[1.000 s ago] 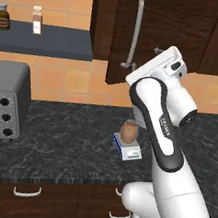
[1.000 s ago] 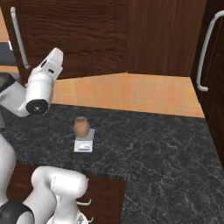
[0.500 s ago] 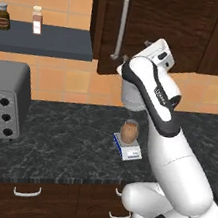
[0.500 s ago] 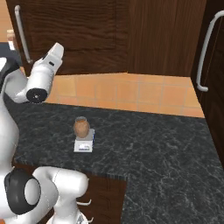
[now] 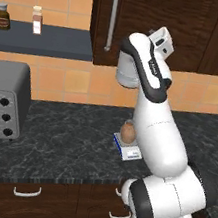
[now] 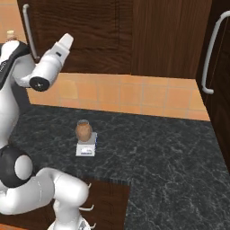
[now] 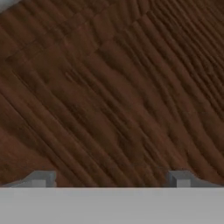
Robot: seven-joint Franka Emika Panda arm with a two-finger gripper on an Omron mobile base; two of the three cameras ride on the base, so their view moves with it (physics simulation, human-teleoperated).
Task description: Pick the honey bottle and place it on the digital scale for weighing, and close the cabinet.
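The tan honey bottle (image 5: 128,131) (image 6: 83,130) stands upright on the small digital scale (image 5: 130,151) (image 6: 86,148) on the dark counter. Above it, the dark brown cabinet (image 5: 147,16) (image 6: 85,31) has its door flat against the front, silver bar handle (image 5: 112,17) (image 6: 29,31) at its left. My gripper (image 5: 166,40) (image 6: 67,38) (image 7: 110,179) is raised against the door face. In the hand view the wood grain lies very close, with the fingertips (image 7: 41,178) wide apart and nothing between them. The gripper is open.
A grey toaster oven (image 5: 1,99) sits at the counter's left. Two bottles (image 5: 3,15) stand on the shelf (image 5: 46,41) above it. A second tall cabinet with a bar handle (image 6: 211,54) lies to the right. Drawers with white handles (image 5: 28,191) run below the counter.
The cabinet door has swung from open to flat against the front, its handle moving left in the left base view. My arm followed it, hand pressed to the door.
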